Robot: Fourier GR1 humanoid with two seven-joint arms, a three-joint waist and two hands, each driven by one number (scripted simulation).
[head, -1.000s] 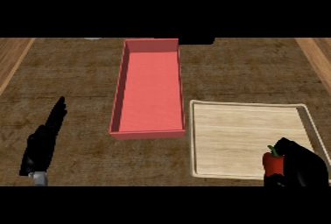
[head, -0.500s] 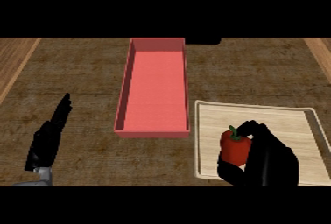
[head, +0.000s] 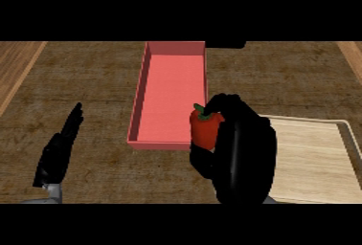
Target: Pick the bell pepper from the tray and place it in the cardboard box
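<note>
- The counter (head: pixel 92 76) fills the view, a dark brown, rough-grained top with a strip of lighter wood along its left edge.
- The box (head: pixel 170 91) is long, narrow and pink-red. It lies at the middle of the counter with its short ends toward and away from the robot, and its floor is bare.
- The tray (head: pixel 318 158) is pale wood with a raised rim. It sits to the right of the box and nearer the robot, with its left part hidden behind the right hand.
- The right hand (head: pixel 244 153) comes up from the lower edge, over the tray's left side. Its fingers and thumb are curled round the bell pepper.
- The left hand (head: pixel 60 146) shows at the lower left, well apart from the box. Its fingers are straight and together, pointing away from the robot, and they hold nothing.
- The bell pepper (head: pixel 206 131) is red with a green stem on top. It is off the tray, in the right hand's grasp, at the box's near right corner and overlapping the right wall. Whether it touches that wall cannot be told.
- A small dark object (head: pixel 225 44) lies at the far edge, just beyond the box's far right corner.
</note>
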